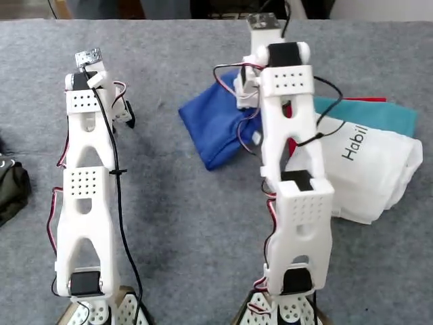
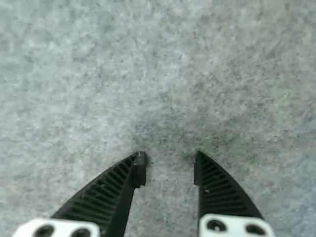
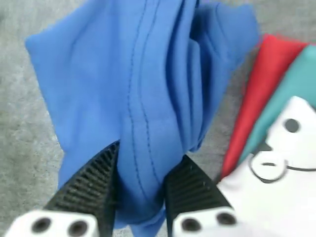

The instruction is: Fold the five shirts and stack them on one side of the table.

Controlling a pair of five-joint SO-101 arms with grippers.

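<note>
A bunched blue shirt (image 1: pixel 210 125) (image 3: pixel 138 74) lies on the grey table at centre back. My right gripper (image 3: pixel 148 155) (image 1: pixel 247 95) is shut on a fold of it, with cloth pinched between its black fingers. To the right lies a pile: a white printed shirt (image 1: pixel 365 169) (image 3: pixel 276 197) on top, a teal shirt (image 1: pixel 379 114) (image 3: pixel 291 84) and a red shirt (image 1: pixel 369 99) (image 3: pixel 256 94) beneath. A dark shirt (image 1: pixel 10 189) sits at the far left edge. My left gripper (image 2: pixel 169 170) (image 1: pixel 125 115) is open just above bare grey felt, holding nothing.
The grey felt table (image 1: pixel 169 223) stretches between and in front of the two arms. The right arm's white links cover part of the pile and the blue shirt's right edge in the high view.
</note>
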